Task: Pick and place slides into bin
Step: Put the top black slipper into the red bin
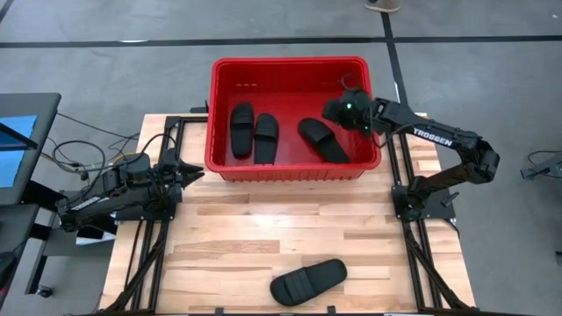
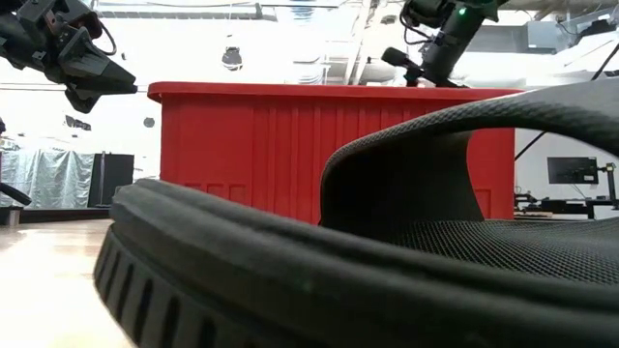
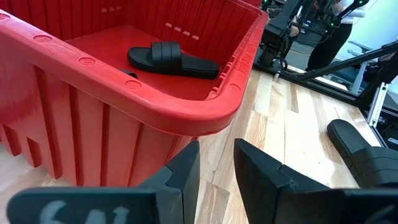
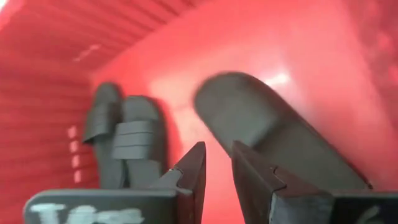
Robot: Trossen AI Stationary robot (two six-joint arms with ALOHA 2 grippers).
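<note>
Wooden table on grey floor; cables beside it.

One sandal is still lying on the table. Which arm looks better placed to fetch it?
Probably the left. Its end effector hangs empty beside the bin, while the right end effector is over the bin. The last slide lies between them.

Bin was glossy red plastic with ribbed walls; slides were matte black, rubbery-looking, with a finely textured footbed; table was pale wood planks with a smooth finish.
</note>
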